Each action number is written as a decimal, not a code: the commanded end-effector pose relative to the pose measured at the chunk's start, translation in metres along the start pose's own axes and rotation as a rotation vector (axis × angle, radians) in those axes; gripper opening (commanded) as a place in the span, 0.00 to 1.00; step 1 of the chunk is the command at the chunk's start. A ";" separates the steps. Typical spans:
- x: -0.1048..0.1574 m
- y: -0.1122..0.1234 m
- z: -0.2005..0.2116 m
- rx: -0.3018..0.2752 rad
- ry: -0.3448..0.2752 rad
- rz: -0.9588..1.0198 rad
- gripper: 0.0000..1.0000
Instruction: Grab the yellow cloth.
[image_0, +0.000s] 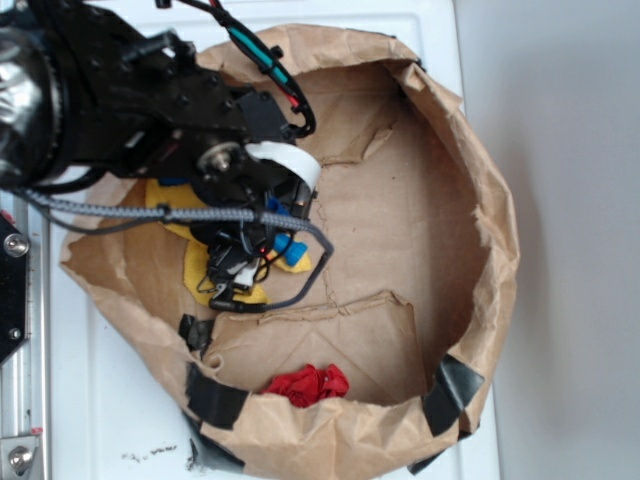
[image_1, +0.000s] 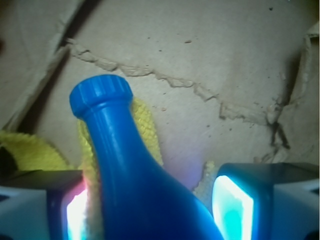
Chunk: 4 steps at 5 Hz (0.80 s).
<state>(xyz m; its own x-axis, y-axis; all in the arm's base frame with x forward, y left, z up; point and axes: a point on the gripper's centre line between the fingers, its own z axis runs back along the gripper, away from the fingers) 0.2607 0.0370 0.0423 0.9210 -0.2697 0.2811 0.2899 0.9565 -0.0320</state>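
While the black arm reaches down into the brown paper bag (image_0: 480, 200), the gripper (image_1: 150, 207) sits low over the yellow cloth (image_1: 30, 150), its jaws spread apart with a blue bottle (image_1: 130, 185) standing between the two pads (image_1: 232, 210) and touching neither in the wrist view. Yellow cloth lies flat on the bag's floor under and behind the bottle, near the bag's left wall, mostly covered by the arm in the exterior view. Well apart from the cloth, a small red cloth wad (image_0: 308, 383) rests against the bag's near wall.
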 end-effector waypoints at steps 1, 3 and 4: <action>0.020 0.000 0.046 -0.043 -0.016 0.021 0.28; 0.027 -0.002 0.071 -0.091 -0.021 0.034 1.00; 0.026 -0.004 0.065 -0.070 -0.021 0.024 1.00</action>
<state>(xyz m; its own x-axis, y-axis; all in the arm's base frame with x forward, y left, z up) 0.2650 0.0325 0.1023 0.9337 -0.2389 0.2665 0.2803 0.9511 -0.1296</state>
